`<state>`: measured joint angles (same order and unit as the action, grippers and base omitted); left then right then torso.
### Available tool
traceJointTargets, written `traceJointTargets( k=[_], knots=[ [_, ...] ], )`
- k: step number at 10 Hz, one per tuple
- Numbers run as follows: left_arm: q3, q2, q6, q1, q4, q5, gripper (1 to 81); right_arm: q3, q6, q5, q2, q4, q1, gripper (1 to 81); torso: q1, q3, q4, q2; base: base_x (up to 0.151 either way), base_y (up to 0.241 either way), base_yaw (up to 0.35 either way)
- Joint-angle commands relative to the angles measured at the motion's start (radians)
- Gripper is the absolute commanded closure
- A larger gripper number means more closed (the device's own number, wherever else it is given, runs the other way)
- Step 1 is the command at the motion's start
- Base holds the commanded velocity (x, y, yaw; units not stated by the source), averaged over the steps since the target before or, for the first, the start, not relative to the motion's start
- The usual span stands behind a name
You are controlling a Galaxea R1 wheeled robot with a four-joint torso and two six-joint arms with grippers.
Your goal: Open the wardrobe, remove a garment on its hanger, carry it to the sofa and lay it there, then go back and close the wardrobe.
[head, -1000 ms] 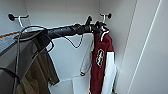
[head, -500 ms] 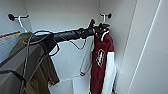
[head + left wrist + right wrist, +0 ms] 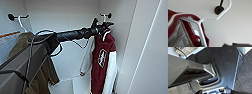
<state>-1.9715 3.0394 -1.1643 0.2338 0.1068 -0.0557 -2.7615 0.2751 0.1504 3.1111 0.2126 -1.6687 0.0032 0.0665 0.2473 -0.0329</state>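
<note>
While the maroon garment (image 3: 102, 57) is hung long-axis-down inside the open wardrobe (image 3: 147, 45), its white hanger (image 3: 104, 18) hooked on a wall peg (image 3: 109, 15), the left claw (image 3: 103, 25) is parked right at that hook, grip can't be told tbh.

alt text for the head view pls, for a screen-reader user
The robot's left hand reaches to the thin white hanger carrying a maroon jacket with white sleeves inside the open white wardrobe. An olive-brown jacket hangs at the picture's left.
</note>
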Motion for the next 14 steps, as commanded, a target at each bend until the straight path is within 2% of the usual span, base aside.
traceJointTargets(
  k=[1,3,10,11,14],
  knots=[
    [0.019,-0.005,-0.003,0.207,0.044,-0.125,1.0,0.024,-0.016,-0.058,0.02,0.011,0.01,1.0,0.0,0.0,0.0,0.0,0.0,0.0,0.0],
    [0.023,-0.017,-0.003,0.201,0.057,-0.196,1.0,0.024,-0.016,-0.058,0.02,0.01,0.008,1.0,0.0,0.0,0.0,0.0,0.0,0.0,0.0],
    [0.042,-0.036,-0.009,0.198,0.137,-0.355,1.0,0.024,-0.013,-0.063,0.02,0.011,0.0,1.0,0.0,0.0,0.0,0.0,0.0,0.0,0.0],
    [0.055,-0.039,-0.009,0.198,0.142,-0.357,81.1,0.024,-0.013,-0.063,0.02,0.011,0.0,1.0,0.0,0.0,0.0,0.0,0.0,0.0,0.0],
    [0.094,-0.062,-0.009,0.21,0.142,-0.371,81.1,0.025,-0.013,-0.061,0.017,0.011,0.002,1.0,0.0,0.0,0.0,0.0,0.0,0.0,0.0]
  ],
)
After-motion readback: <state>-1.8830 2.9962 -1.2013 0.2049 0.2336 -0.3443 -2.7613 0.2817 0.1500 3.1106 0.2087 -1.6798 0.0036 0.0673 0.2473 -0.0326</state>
